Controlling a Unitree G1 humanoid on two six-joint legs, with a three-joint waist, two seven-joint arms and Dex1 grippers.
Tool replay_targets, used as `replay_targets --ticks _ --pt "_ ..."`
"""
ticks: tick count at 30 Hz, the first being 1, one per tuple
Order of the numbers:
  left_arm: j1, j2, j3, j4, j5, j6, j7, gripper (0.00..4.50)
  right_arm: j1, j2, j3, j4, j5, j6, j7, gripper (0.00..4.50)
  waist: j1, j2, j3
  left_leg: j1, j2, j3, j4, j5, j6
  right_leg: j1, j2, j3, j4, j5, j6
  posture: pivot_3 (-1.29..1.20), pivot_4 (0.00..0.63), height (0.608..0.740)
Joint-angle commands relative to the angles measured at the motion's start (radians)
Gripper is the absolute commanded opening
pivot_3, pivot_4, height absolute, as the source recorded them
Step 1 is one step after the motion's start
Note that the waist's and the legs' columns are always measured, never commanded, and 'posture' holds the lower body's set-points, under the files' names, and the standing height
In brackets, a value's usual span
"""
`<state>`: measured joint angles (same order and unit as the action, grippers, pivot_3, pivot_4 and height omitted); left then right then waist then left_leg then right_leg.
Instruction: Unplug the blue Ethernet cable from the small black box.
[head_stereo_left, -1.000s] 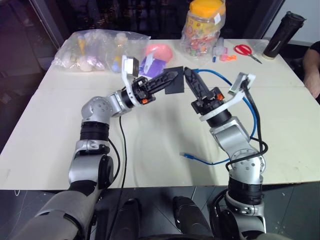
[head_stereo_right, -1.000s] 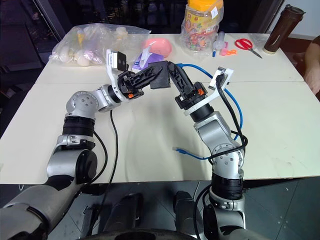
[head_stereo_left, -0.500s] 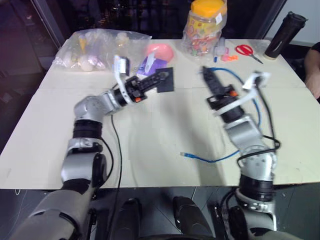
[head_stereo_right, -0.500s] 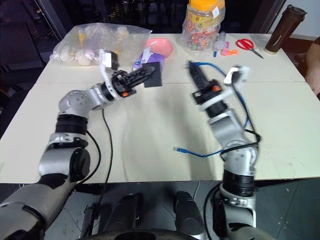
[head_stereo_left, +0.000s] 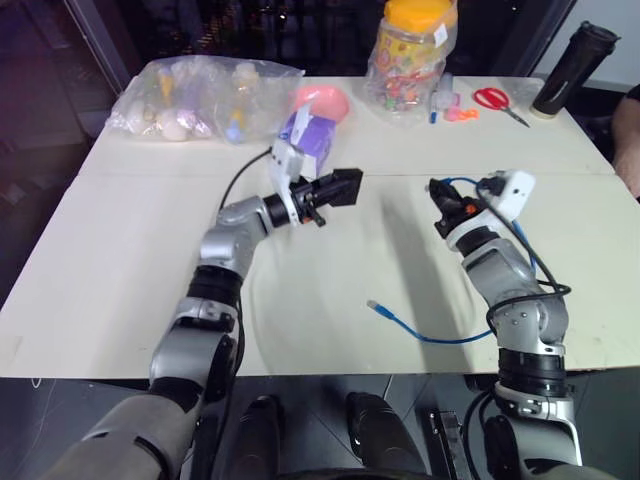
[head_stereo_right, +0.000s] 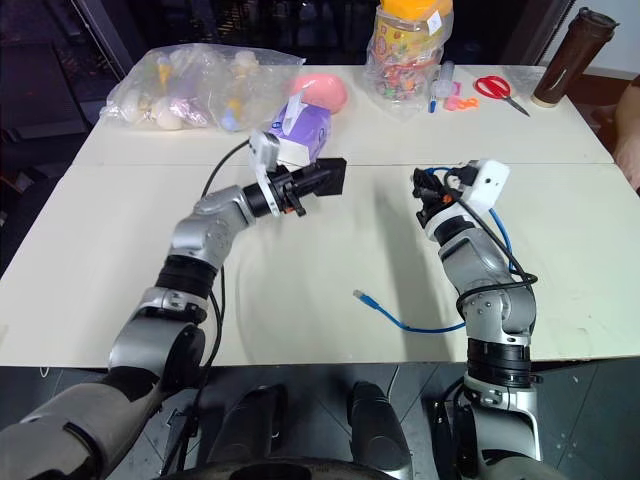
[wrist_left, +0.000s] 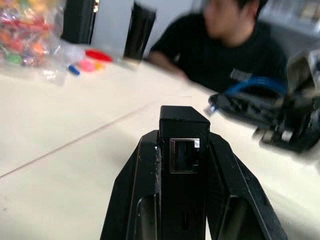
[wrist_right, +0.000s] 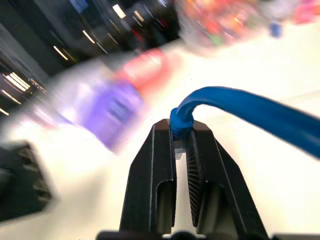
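Pale counter (head_stereo_left: 120, 260), clutter along its far edge; I see my left gripper (head_stereo_left: 335, 190) clenched on the small black box (head_stereo_left: 345, 186), held above the counter's middle, its port empty; my right gripper (wrist_right: 181, 137), well apart to the right, pinches the plug end of the blue Ethernet cable (head_stereo_left: 430, 335), whose other plug lies near the front edge.

Small black box (wrist_left: 183, 150): flat, matte, held off the table, its metal-lined port empty and facing the left wrist camera. Blue Ethernet cable (head_stereo_left: 440, 338): unplugged and well apart from the box, one end lifted, the rest looping down to the tabletop, free clear plug lying flat there.
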<state>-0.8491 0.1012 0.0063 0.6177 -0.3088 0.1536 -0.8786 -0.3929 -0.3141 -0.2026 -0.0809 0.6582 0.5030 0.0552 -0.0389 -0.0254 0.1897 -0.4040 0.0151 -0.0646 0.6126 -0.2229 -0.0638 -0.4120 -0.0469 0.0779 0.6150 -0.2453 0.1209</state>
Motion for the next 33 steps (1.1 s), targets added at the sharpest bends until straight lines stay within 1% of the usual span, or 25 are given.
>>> replay_targets --ticks 1,2,4,5,6,7,8,11,12,14,17,21,23,26,29,33 --pt "0.022 -0.034 -0.017 -0.038 0.055 -0.162 0.063 0.50 -0.002 -0.007 0.013 0.007 -0.072 -0.039 0.033 0.03 -0.001 0.000 0.000 0.000 0.000 0.000 0.000 0.000 0.000 0.000 0.000 0.000 0.000 0.000 0.000 0.00 0.150 0.739" --pt "0.029 -0.039 -0.021 -0.035 0.064 -0.183 0.070 0.50 -0.004 -0.003 0.010 0.013 -0.081 -0.041 0.035 0.03 -0.001 0.000 0.000 0.000 0.000 0.000 0.000 0.000 0.000 0.000 0.000 0.000 0.000 0.000 0.000 0.00 0.150 0.739" --pt "0.041 -0.051 -0.028 -0.025 0.076 -0.210 0.083 0.50 -0.005 0.001 0.006 0.027 -0.097 -0.047 0.049 0.86 0.000 0.000 0.000 0.000 0.000 0.000 0.001 0.000 0.000 0.000 0.000 0.000 0.000 0.000 0.000 0.00 0.150 0.739" --pt "0.048 -0.059 -0.033 -0.017 0.084 -0.222 0.092 0.50 -0.004 -0.001 0.003 0.038 -0.108 -0.045 0.050 1.14 0.000 0.000 0.000 0.000 0.000 0.000 0.001 0.000 0.000 0.001 0.000 0.000 0.000 0.000 0.000 0.00 0.150 0.739" --pt "0.055 -0.063 -0.043 -0.003 0.098 -0.244 0.094 0.50 -0.001 -0.005 0.005 0.049 -0.124 -0.046 0.054 1.66 0.000 0.000 0.000 0.000 0.000 0.000 0.002 0.000 0.000 0.001 0.000 0.000 0.000 0.000 0.001 0.00 0.150 0.739" --pt "0.056 -0.068 -0.046 0.022 0.110 -0.262 0.105 0.50 0.001 -0.006 0.003 0.057 -0.133 -0.041 0.054 2.07 0.000 0.000 0.000 0.000 0.000 0.000 0.002 0.000 0.000 0.001 0.000 0.000 0.000 0.000 0.001 0.00 0.150 0.739" --pt "0.053 -0.073 -0.044 0.051 0.119 -0.281 0.119 0.50 0.005 -0.010 0.006 0.059 -0.140 -0.033 0.061 2.66 0.000 0.000 0.000 0.000 0.000 0.000 0.002 0.000 0.000 0.001 0.000 0.000 0.000 0.000 0.001 0.00 0.150 0.739" --pt "0.032 -0.087 -0.034 0.125 0.134 -0.330 0.140 0.50 0.021 -0.009 0.015 0.032 -0.144 -0.002 0.081 4.14 0.002 0.000 0.000 0.000 0.000 0.000 0.002 0.000 0.000 0.001 0.000 0.000 0.000 0.000 0.001 0.00 0.150 0.739" --pt "0.025 -0.091 -0.033 0.148 0.138 -0.346 0.142 0.50 0.029 -0.004 0.019 0.013 -0.140 0.007 0.088 4.47 0.002 0.000 0.000 0.000 0.000 0.000 0.002 0.000 0.000 0.001 0.000 0.000 0.000 0.000 0.001 0.00 0.150 0.739" --pt "0.013 -0.093 -0.034 0.185 0.147 -0.372 0.144 0.50 0.040 0.005 0.019 -0.014 -0.130 0.025 0.098 4.47 0.003 0.000 0.000 0.000 0.000 0.000 0.002 0.000 0.000 0.001 0.000 0.000 0.000 0.000 0.001 0.00 0.150 0.739" --pt "0.000 -0.090 -0.043 0.264 0.174 -0.413 0.141 0.50 0.089 0.024 0.030 -0.109 -0.067 0.076 0.150 4.47 0.002 0.000 0.000 0.000 0.000 0.000 0.002 0.000 0.000 0.001 0.000 0.000 0.000 0.000 0.001 0.00 0.150 0.739" --pt "-0.012 -0.091 -0.033 0.319 0.182 -0.450 0.134 0.50 0.117 0.036 0.020 -0.167 -0.041 0.106 0.160 4.47 -0.002 0.001 -0.001 0.000 0.000 0.000 0.002 0.000 0.000 0.001 0.000 0.000 0.000 0.000 0.001 0.00 0.150 0.739" --pt "-0.012 -0.089 -0.032 0.341 0.184 -0.455 0.123 1.54 0.123 0.037 0.004 -0.174 -0.045 0.108 0.150 4.50 -0.002 0.001 -0.001 0.000 0.000 0.000 0.002 0.000 0.000 0.002 0.000 0.000 0.001 0.000 0.001 0.00 0.150 0.739" --pt "-0.008 -0.080 -0.037 0.362 0.200 -0.464 0.121 2.75 0.125 0.033 -0.019 -0.177 -0.050 0.100 0.147 4.50 0.000 0.001 -0.001 0.001 0.000 0.000 0.002 0.000 0.000 0.002 0.000 0.000 0.001 0.000 0.001 0.00 0.150 0.739" --pt "-0.003 -0.068 -0.039 0.323 0.196 -0.427 0.093 3.92 0.131 0.019 -0.018 -0.197 -0.051 0.103 0.170 4.50 0.000 0.001 -0.001 0.001 0.000 0.000 0.002 0.000 0.000 0.002 0.000 0.000 0.001 0.000 0.001 0.00 0.150 0.739" --pt "0.041 -0.005 -0.042 0.178 0.176 -0.331 0.026 3.92 0.156 -0.009 -0.026 -0.239 -0.039 0.118 0.199 4.50 -0.004 0.001 -0.001 0.001 0.000 0.000 0.002 0.000 0.000 0.002 0.000 0.000 0.001 0.000 0.001 0.00 0.150 0.739"
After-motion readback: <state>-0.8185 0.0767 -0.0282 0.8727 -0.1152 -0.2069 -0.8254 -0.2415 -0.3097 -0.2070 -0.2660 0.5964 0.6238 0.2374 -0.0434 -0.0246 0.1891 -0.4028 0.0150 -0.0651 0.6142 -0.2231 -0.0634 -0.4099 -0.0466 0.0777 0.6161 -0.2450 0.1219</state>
